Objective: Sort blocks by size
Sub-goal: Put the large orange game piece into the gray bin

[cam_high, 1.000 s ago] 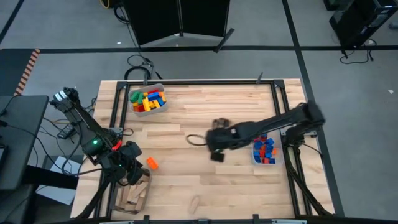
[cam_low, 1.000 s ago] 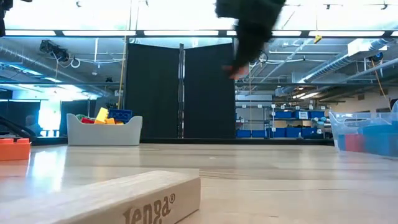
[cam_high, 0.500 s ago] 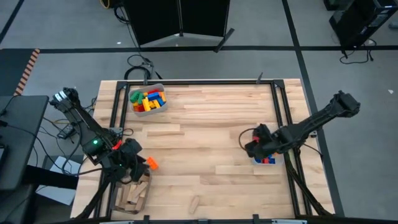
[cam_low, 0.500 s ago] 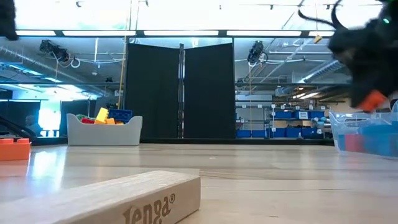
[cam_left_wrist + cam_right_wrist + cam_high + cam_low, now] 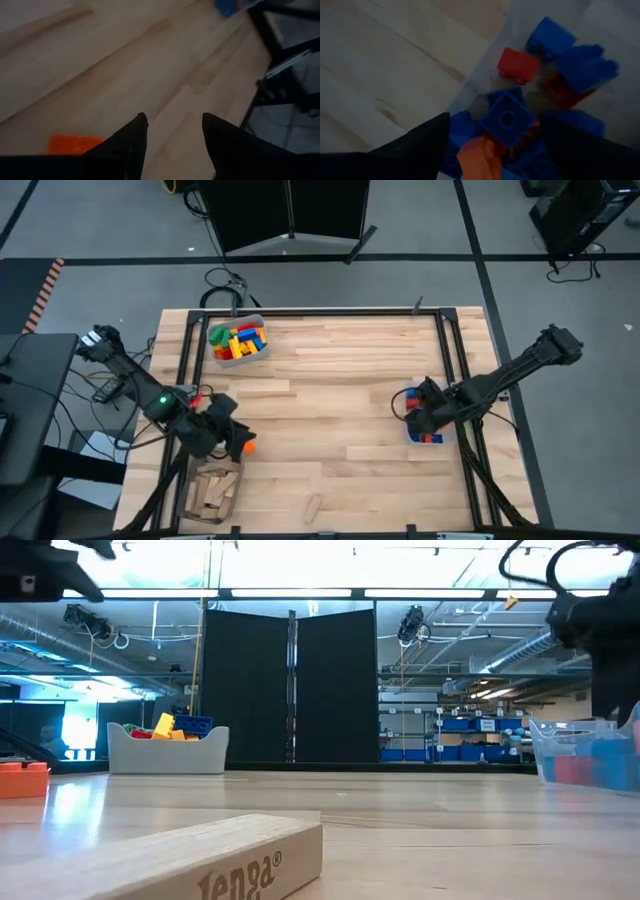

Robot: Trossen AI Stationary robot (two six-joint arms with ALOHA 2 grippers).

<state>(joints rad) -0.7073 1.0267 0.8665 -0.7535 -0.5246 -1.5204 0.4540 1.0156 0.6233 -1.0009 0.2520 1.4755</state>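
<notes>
My right gripper (image 5: 495,131) hangs open over the clear bin (image 5: 427,432) at the table's right edge, fingers pointing down, touching nothing. In the bin lie blue bricks (image 5: 507,117), red bricks (image 5: 518,64) and one orange brick (image 5: 479,157) right below the fingers. My left gripper (image 5: 175,122) is open near the table's left edge with nothing between its fingers. An orange brick (image 5: 246,445) lies flat on the table just beside it, also in the left wrist view (image 5: 75,143).
A grey bin (image 5: 237,343) of mixed coloured bricks stands at the far left. A brownish bin (image 5: 212,492) of wooden pieces sits at the near left. One wooden piece (image 5: 313,505) lies loose by the near edge. The table's middle is bare wood.
My right gripper has carried an orange brick from the table's middle toward the right edge, come down over the clear bin and let it go. The brick now lies among the blue ones. My left gripper has swung a little toward the orange brick on the table.
</notes>
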